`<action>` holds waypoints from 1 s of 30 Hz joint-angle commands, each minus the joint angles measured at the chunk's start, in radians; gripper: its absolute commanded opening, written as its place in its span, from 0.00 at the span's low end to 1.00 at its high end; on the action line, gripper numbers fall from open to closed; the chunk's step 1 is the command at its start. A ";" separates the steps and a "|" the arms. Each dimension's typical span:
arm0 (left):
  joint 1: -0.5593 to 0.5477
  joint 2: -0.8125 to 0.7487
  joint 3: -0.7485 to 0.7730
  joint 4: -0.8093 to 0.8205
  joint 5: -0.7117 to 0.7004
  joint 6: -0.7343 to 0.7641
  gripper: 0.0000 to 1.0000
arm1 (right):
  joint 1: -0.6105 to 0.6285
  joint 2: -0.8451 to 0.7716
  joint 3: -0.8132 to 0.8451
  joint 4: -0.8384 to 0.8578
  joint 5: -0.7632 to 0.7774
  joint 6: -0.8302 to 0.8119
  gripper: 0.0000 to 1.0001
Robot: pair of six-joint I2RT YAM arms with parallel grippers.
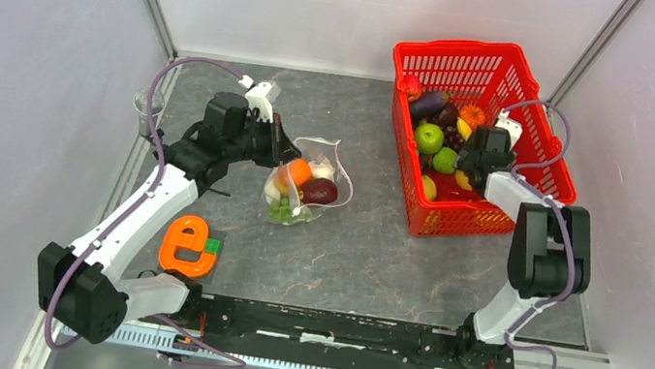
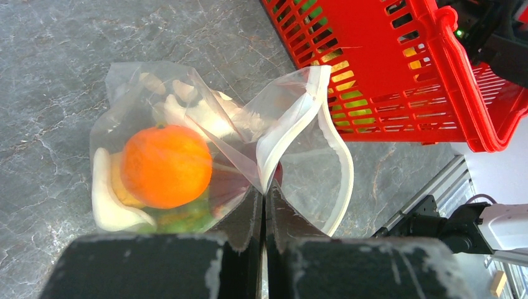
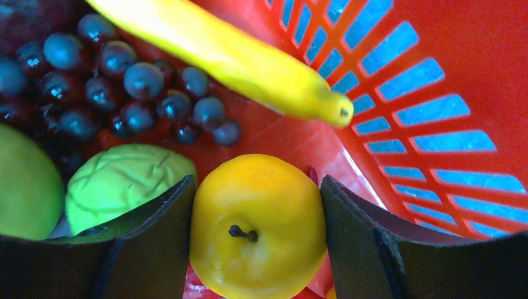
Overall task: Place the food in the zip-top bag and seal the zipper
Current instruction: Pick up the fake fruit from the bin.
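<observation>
Two arms, two jobs. In the overhead view the zip-top bag [image 1: 338, 168] lies on the grey table [image 1: 352, 257] left of centre. Some toy food [image 1: 320, 191] is already inside: an orange [image 2: 165, 165] on top, something dark red and something green under it. The left gripper [image 2: 263, 193] is pressed together on a fold of film at the bag's mouth, holding one lip up. The zipper [image 2: 289, 128] curls loose mid-frame in the left wrist view, with the mouth gaping, not sealed.

Upper right of the overhead view is the red basket [image 1: 465, 223], with the right gripper [image 3: 256, 184] down inside it. The right wrist view shows its jaws set wide around a yellow apple [image 3: 258, 230] at bottom centre, both pads looking flush against its sides. The apple seems to be gripped and just starting to lift. A banana [image 3: 236, 56] and grapes [image 3: 124, 81] lie above it, and a lumpy green piece [image 3: 118, 184] sits just beside the jaw at lower left.

Handling, my guess: the fruit is light, hard and glossy, likely to squirt out of a skewed pinch, so grip across the widest part, as here. The bag is thin, floppy and slick, and it'll slump shut if let go. Hold the stiffer lip by the zipper, not the film lower down.
</observation>
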 commanded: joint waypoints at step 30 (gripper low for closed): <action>-0.002 0.018 0.003 0.079 0.036 -0.035 0.04 | 0.019 -0.693 -0.195 0.251 -0.783 0.107 0.58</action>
